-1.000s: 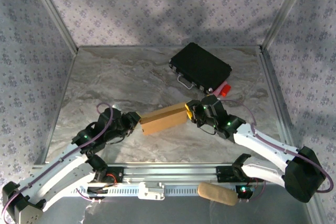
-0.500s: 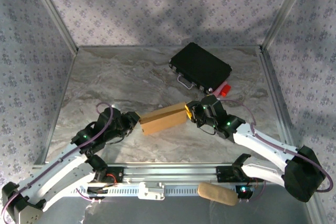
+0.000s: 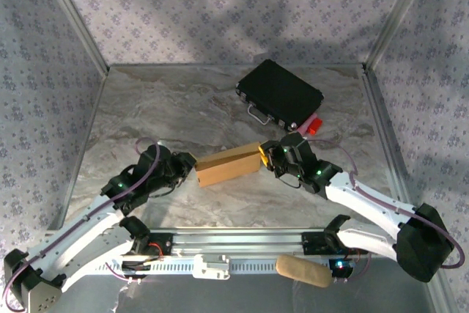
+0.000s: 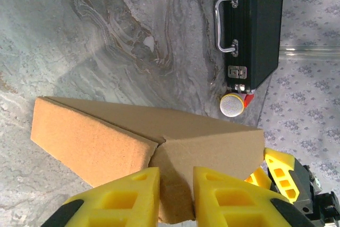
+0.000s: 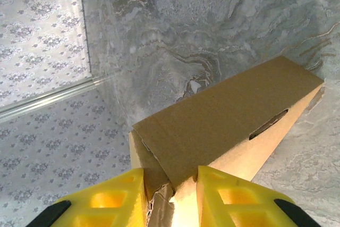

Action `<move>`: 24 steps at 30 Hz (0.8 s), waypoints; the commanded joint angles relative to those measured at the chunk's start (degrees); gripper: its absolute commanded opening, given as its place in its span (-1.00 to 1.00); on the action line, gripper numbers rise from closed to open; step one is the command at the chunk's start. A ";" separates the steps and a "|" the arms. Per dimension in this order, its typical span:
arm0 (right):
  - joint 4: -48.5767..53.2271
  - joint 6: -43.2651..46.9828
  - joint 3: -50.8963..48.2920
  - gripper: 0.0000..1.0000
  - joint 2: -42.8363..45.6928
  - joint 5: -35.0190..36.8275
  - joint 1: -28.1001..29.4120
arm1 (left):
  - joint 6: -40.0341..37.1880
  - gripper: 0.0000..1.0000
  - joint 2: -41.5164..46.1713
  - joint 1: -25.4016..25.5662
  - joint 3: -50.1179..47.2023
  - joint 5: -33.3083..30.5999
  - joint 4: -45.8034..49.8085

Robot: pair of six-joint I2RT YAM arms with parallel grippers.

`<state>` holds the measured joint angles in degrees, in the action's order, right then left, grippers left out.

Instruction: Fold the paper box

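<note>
Paper box (image 3: 227,166) is held partly formed above the surface (image 3: 146,108), spanning the gap between the claws. Left claw (image 4: 175,176) is closed to a narrow gap, pinching the end panel nearest it; right claw (image 5: 170,176) is likewise clamped on the flap at the opposite end. Kraft card looks light, stiff across panels but weak at creases and the slot. It likely buckles if squeezed mid-panel, so best hold is on an edge right beside a fold line.

Tan paper box (image 3: 228,166) near black case (image 3: 280,93)
</note>
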<state>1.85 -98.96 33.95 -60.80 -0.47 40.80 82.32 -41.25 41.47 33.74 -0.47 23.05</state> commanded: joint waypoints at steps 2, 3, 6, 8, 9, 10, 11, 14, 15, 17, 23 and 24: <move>7.73 0.95 -1.25 -0.44 -2.00 0.78 0.26 | -0.25 -0.57 -0.12 0.10 0.13 1.13 0.62; 7.68 0.96 -1.20 -0.44 -2.13 0.82 0.32 | -0.19 -0.58 -0.06 0.15 -0.43 1.21 0.44; 7.65 0.92 -1.00 -0.44 -2.31 0.72 0.44 | 0.25 -0.60 0.10 0.11 -1.69 1.48 -0.03; 7.59 1.13 -0.84 -0.44 -2.49 0.70 0.53 | 0.25 -0.63 -0.13 0.26 -2.20 1.52 -0.17; 7.62 1.09 -0.86 -0.44 -2.57 0.68 0.59 | 0.27 -0.65 -0.13 0.25 -2.50 1.60 -0.33; 7.64 1.20 -0.75 -0.44 -2.66 0.65 0.59 | 0.36 -0.66 -0.23 0.35 -2.78 1.72 -0.52; 7.60 1.20 -0.74 -0.44 -2.75 0.67 0.66 | 0.38 -0.67 -0.47 0.31 -2.88 1.78 -0.64; 7.47 1.19 -0.75 -0.45 -3.01 0.66 0.69 | 0.41 -0.71 -0.93 0.74 -2.90 1.70 -0.64; 7.38 1.16 -0.73 -0.44 -3.10 0.65 0.77 | 0.41 -0.71 -1.06 0.79 -2.89 1.61 -0.66; 7.35 1.14 -0.74 -0.44 -3.26 0.62 0.72 | 0.33 -0.72 -1.30 1.06 -2.93 1.35 -0.57; 7.28 1.15 -1.21 -0.46 -3.11 0.74 0.76 | 0.32 -0.74 -1.61 2.55 -3.13 -0.04 1.27; 7.29 1.22 -1.26 -0.46 -3.10 0.82 0.77 | 0.12 -0.74 -1.42 2.65 -2.87 -0.53 2.04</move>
<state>1.06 -98.50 34.35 -61.93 0.47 40.91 82.54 -42.11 42.98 31.86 -1.61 21.54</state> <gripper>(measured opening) 0.273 0.133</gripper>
